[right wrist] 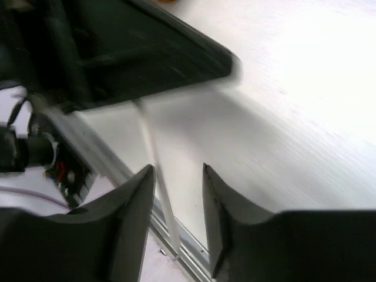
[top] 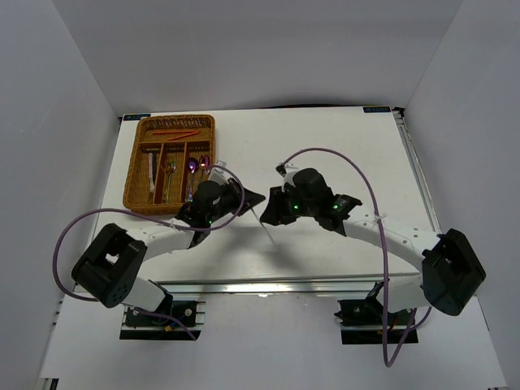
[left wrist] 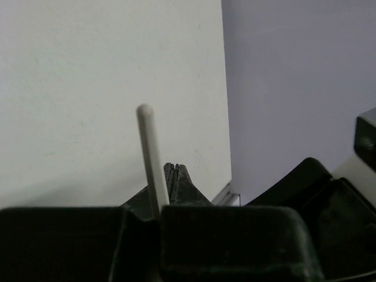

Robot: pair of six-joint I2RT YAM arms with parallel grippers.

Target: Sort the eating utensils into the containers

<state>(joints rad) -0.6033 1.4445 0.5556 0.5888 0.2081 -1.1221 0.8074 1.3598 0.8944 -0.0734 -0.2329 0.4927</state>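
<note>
White bench (top: 325, 146), matte and evenly lit. A plain white back wall (top: 260, 49), left panel (top: 49, 162) and right panel (top: 479, 122) enclose it on three sides. A metal rail (top: 268, 286) runs along its near edge.

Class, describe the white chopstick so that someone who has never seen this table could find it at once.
On the white table, look near the middle, where the left gripper and the right gripper meet. A thin white chopstick slants between them, held by the left one. The other utensils lie in the wicker tray at the far left; this one alone is outside it.
</note>
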